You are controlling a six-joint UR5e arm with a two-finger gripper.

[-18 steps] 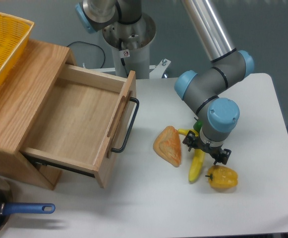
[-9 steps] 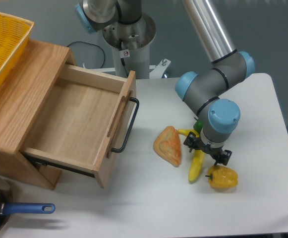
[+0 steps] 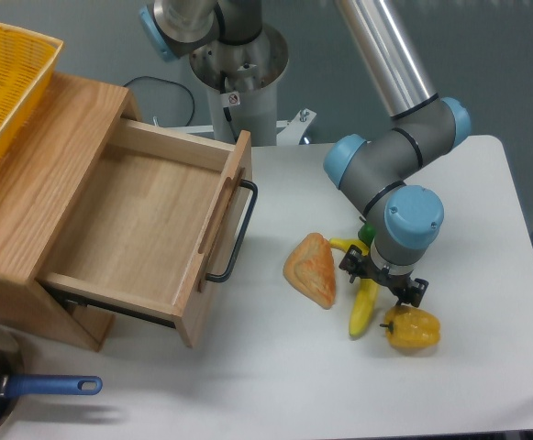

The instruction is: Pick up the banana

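The banana [image 3: 362, 312] is long, slim and bright yellow. It lies on the white table [image 3: 486, 211] and runs from left of the arm's wrist down toward the front. My gripper [image 3: 382, 277] points straight down over the banana's upper half. Its two dark fingers stand apart, one on each side of the banana, so it looks open around it. The banana's upper end shows to the left of the wrist.
A lumpy yellow bell pepper [image 3: 411, 329] lies just right of the banana's lower end. An orange-tan bread wedge [image 3: 311, 269] lies just to its left. A green piece [image 3: 368, 233] peeks out behind the wrist. An open wooden drawer [image 3: 147, 220], a yellow basket [image 3: 0, 82] and a blue pan handle [image 3: 50, 386] are at left.
Almost nothing has changed; the wrist has shifted only a hair, and the banana lies where it was.
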